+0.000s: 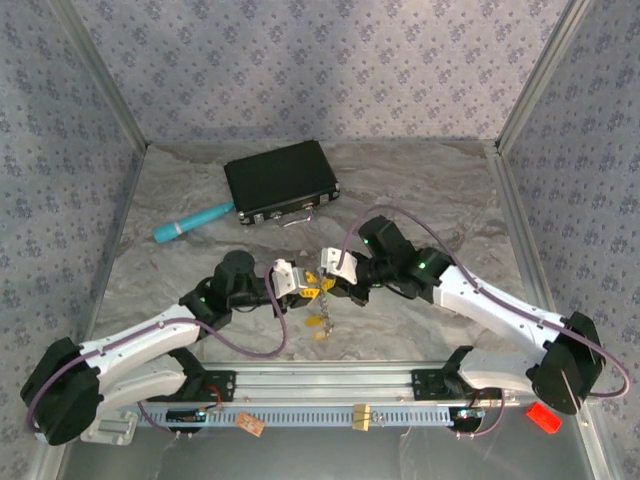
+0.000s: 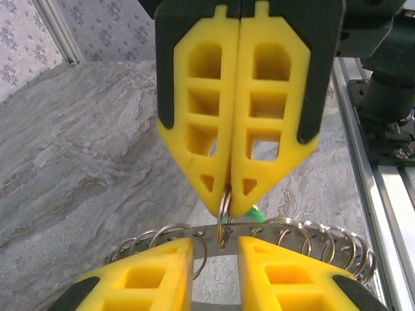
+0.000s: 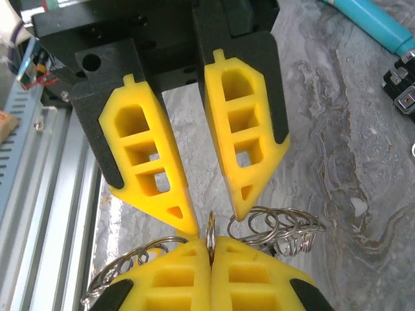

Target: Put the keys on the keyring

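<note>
The keyring (image 2: pixel 162 241) is a flat grey band strung with several small wire rings, hanging between my two grippers above the table. My right gripper (image 3: pixel 211 249) is shut on one small wire ring (image 3: pixel 211 227) of it, pinched edge-on at the tips. From the left wrist view, the right gripper (image 2: pixel 227 204) comes down from above. My left gripper (image 2: pixel 216 249) is open, its fingers either side of that small ring, just below the band. A green key head (image 2: pixel 256 212) peeks out behind the band. From above, both grippers meet tip to tip (image 1: pixel 312 285), with keys (image 1: pixel 321 328) dangling below.
A black case (image 1: pixel 282 182) and a teal pen-like tool (image 1: pixel 190 222) lie at the back of the marbled table. The aluminium rail (image 1: pixel 330 385) runs along the near edge. A red object (image 1: pixel 540 415) sits at the near right corner.
</note>
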`<state>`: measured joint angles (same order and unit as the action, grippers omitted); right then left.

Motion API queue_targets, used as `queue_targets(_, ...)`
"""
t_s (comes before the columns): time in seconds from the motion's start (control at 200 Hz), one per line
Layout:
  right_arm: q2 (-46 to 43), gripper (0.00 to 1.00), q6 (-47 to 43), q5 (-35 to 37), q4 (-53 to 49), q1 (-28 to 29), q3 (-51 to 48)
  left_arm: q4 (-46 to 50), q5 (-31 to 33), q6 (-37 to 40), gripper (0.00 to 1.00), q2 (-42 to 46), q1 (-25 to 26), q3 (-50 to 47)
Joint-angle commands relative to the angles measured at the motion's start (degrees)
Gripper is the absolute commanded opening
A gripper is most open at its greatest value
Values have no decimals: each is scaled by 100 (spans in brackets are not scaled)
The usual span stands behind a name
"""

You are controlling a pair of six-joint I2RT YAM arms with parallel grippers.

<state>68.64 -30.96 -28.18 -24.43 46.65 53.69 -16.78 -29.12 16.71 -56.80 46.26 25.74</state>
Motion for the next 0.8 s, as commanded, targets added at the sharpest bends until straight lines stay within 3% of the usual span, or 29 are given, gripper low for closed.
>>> queue_targets(0.0,137,0,-418,383,-701,134,377,200,-31,223,22,-105,37,224)
queue_targets(0.115,248,0,-499,410,-782,234,537,158,-80,243,19,-156,43,273)
queue_targets(0.305,258,0,-469,264,-699,281,587,164,-188,289,2,-170,45,296)
queue_targets(0.335,203,7,-420,238,-603,254,526,146,-190,281,0,-158,41,274)
queue_targets(0.405,26,22,-262,109,-312,97,268,28,-191,235,0,-125,45,204)
queue_targets(0.47,-161,30,-26,-131,16,-117,-16,-233,-190,130,0,-88,44,71)
queue_targets(0.6,-347,31,375,-600,473,-334,-426,-718,-244,-79,0,-70,41,-110)
queue_targets(0.795,-360,29,558,-635,769,-332,-628,-1013,-291,-220,0,-69,49,-209)
